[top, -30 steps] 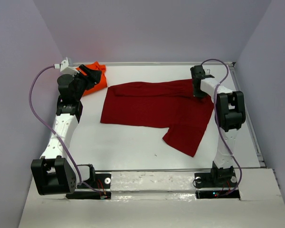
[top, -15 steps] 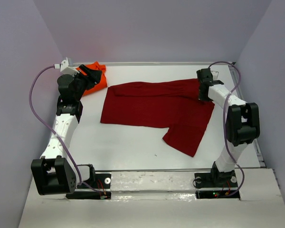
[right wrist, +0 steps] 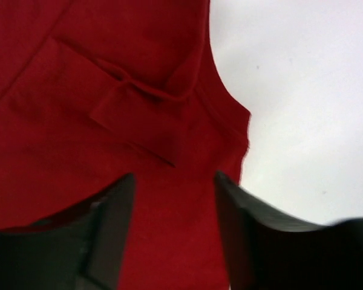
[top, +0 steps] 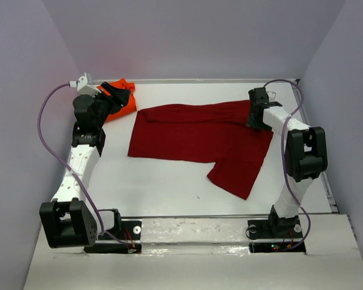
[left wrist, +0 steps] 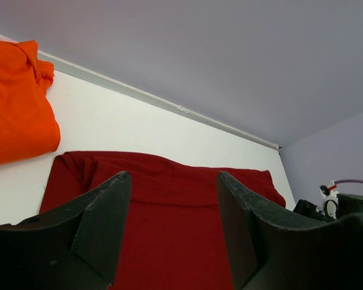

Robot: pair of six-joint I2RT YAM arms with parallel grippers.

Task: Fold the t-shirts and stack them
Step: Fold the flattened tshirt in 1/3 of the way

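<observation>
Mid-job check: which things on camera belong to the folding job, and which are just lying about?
Job:
- red shirt, spread on the table
- orange shirt, far left corner

Not the job:
- purple cables, running along both arms

Two shirts on the white desk, one arm by each.
Crimson t-shirt spread mid-desk, one part trailing near-right. Orange t-shirt bunched far-left. Left jaws high above the desk; right jaws at the crimson t-shirt's far-right corner.
</observation>
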